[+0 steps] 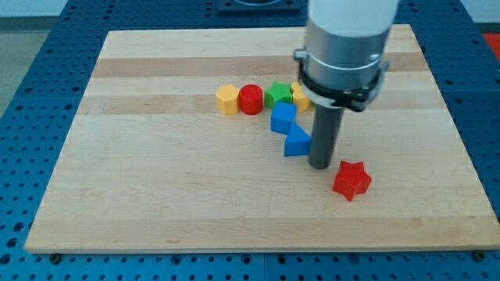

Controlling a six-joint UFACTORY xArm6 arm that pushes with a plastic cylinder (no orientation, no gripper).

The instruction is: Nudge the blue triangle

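The blue triangle (296, 144) lies near the middle of the wooden board (156, 195). My tip (320, 165) rests on the board right beside the triangle's right side, touching it or nearly so. A second blue block (283, 118), a plain cube, sits just above the triangle and touches it. The rod and the arm's grey body rise from the tip toward the view's top.
A row of blocks lies above the blue ones: a yellow hexagon (226, 99), a red cylinder (251, 99), a green star (276, 94) and a yellow block (300, 97) partly hidden by the arm. A red star (351, 180) lies to the tip's lower right.
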